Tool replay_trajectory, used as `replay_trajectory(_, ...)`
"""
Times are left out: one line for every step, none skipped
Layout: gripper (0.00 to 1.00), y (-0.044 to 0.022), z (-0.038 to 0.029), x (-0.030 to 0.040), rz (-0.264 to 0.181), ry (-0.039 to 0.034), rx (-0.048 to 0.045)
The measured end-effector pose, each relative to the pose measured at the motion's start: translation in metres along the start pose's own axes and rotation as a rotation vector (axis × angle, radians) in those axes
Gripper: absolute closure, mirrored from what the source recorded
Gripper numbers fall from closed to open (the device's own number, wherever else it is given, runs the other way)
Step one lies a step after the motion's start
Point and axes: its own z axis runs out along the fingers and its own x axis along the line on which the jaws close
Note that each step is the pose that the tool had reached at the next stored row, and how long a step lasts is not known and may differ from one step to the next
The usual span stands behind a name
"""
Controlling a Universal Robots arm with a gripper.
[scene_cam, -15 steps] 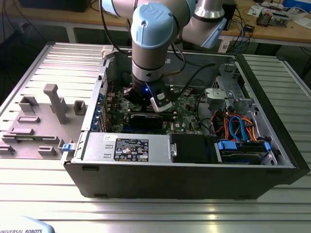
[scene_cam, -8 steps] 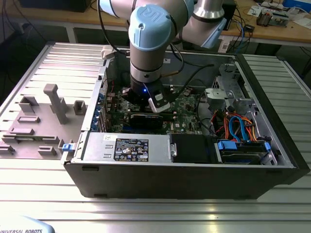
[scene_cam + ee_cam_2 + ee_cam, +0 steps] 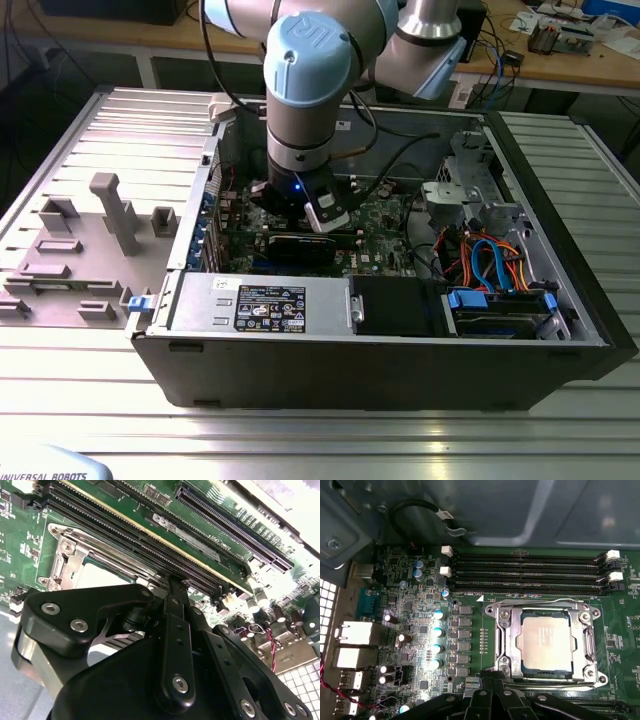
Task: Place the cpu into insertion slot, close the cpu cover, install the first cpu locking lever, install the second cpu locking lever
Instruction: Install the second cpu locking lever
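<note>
An open computer case (image 3: 380, 340) is laid on a ribbed metal table (image 3: 300, 430), with the arm lowered inside it. The cpu (image 3: 543, 642) is seated in the insertion slot (image 3: 512, 642), and the cpu cover (image 3: 543, 611) is closed around it. The gripper (image 3: 492, 692), just beside the socket, is closed. A slightly off approach could snag the memory slots (image 3: 530, 572); room is tight between case walls.

Print on the power supply label (image 3: 270, 305) cannot be made out.
</note>
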Motion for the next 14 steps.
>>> replay_trajectory(0.89,0.0002,0.0002,0.0003,0.000,-0.0001,-0.0001)
replay_trajectory(0.89,0.0005,0.0003,0.0008,0.000,-0.0001,-0.0002)
replay_trajectory(0.89,0.0008,0.0003,0.0011,0.000,0.0000,-0.0002)
replay_trajectory(0.89,0.0012,0.0004,0.0014,0.000,-0.0001,-0.0003)
replay_trajectory(0.89,0.0015,0.0005,0.0016,0.000,0.0000,-0.0001)
replay_trajectory(0.89,0.0019,0.0005,0.0018,0.000,0.0001,0.0000)
replay_trajectory(0.89,0.0026,0.0007,0.0022,0.000,0.0002,0.0002)
replay_trajectory(0.89,0.0033,0.0009,0.0026,0.000,0.0001,0.0001)
replay_trajectory(0.89,0.0037,0.0007,0.0032,0.000,0.0001,0.0001)
replay_trajectory(0.89,0.0042,-0.0004,0.0039,0.000,-0.0001,-0.0003)
replay_trajectory(0.89,0.0045,-0.0014,0.0041,0.000,-0.0002,-0.0004)
replay_trajectory(0.89,0.0050,-0.0037,0.0042,0.000,0.0001,-0.0001)
replay_trajectory(0.89,0.0054,-0.0055,0.0045,0.000,0.0001,0.0001)
replay_trajectory(0.89,0.0060,-0.0074,0.0049,0.000,0.0000,-0.0001)
